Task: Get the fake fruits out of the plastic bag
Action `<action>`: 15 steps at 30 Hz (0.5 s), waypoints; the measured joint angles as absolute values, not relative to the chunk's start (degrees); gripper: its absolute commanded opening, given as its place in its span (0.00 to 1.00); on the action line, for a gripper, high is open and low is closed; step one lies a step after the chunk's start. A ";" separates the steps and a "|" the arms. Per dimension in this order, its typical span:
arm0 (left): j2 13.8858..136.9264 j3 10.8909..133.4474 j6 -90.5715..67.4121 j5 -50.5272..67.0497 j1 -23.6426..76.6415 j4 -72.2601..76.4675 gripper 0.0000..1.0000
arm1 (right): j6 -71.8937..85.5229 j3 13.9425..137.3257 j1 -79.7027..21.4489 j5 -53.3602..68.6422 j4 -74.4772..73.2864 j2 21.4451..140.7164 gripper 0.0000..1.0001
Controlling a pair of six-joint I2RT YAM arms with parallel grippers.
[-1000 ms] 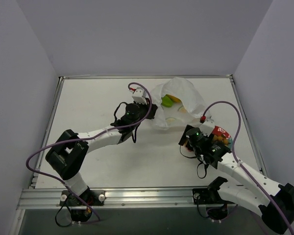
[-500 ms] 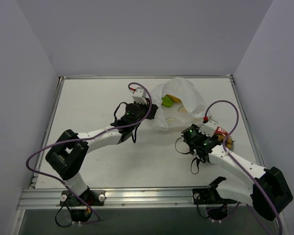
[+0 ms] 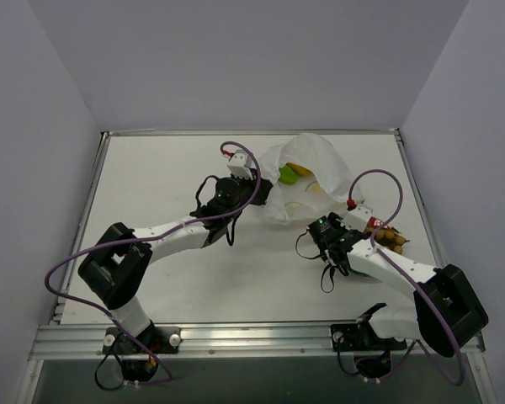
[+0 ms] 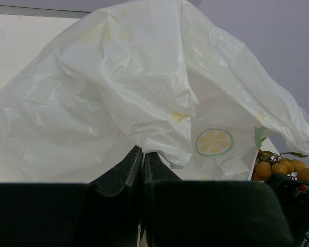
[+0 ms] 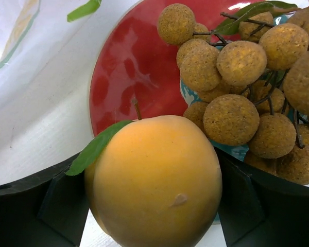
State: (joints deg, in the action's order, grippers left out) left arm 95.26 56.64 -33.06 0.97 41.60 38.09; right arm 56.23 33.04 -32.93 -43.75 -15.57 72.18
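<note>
Currently left end effector [image 4: 142,156] pinches thin white plastic bag [image 4: 118,87]; right end effector [image 5: 152,216] is open around round orange-yellow plastic fruit [image 5: 154,175].

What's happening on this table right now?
The left gripper is shut on a fold of the white plastic bag. The right gripper is open around an orange-yellow fruit at the edge of the red plate, where a bunch of brown balls already lies. A green fruit and a yellow fruit sit inside the bag.
</note>
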 measured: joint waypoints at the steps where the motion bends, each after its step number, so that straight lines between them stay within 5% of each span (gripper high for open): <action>1: 95.26 56.64 -33.08 1.06 41.60 38.06 0.02 | 56.21 33.04 -32.93 -43.75 -15.59 72.10 0.85; 7: 95.26 56.64 -33.10 1.19 41.60 38.06 0.02 | 55.48 33.06 -33.04 -43.57 -15.62 67.16 0.99; 15: 95.26 56.64 -33.10 1.28 41.63 38.06 0.02 | 54.28 35.51 -35.35 -42.22 -17.23 61.93 0.98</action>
State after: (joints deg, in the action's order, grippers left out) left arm 95.26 56.64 -33.10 1.28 41.63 38.06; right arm 54.28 35.51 -35.35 -42.22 -17.23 61.93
